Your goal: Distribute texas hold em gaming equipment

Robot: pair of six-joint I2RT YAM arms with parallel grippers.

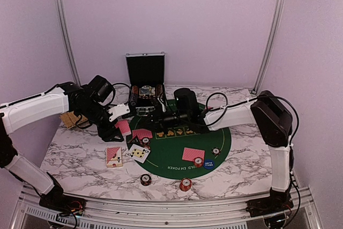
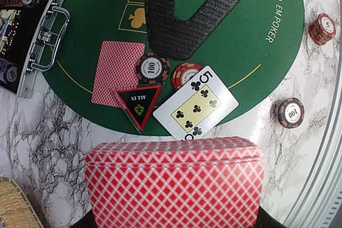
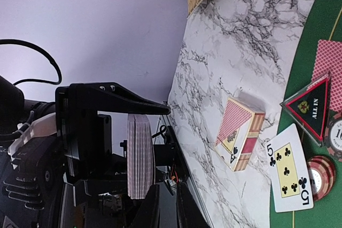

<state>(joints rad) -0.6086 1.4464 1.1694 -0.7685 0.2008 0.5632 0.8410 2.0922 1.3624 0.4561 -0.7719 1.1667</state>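
the left hand (image 3: 140, 153) is clamped on a deck of red-backed cards (image 2: 173, 185), held above the marble worktop (image 2: 43, 148) by the edge of the green mat (image 2: 96, 14). the right hand (image 2: 177, 49) hangs over the mat with its fingertips together. near its tips, on the mat, lie a face-down card (image 2: 117, 73), a black chip (image 2: 153, 68), a red chip (image 2: 186, 75), a black triangle marker (image 2: 140, 101) and a five of clubs (image 2: 196, 103).

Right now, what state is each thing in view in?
case: open, lid upright
left pincer: shut on the deck
deck: held in the air
right pincer: shut
five of clubs: face up
red-backed card: face down
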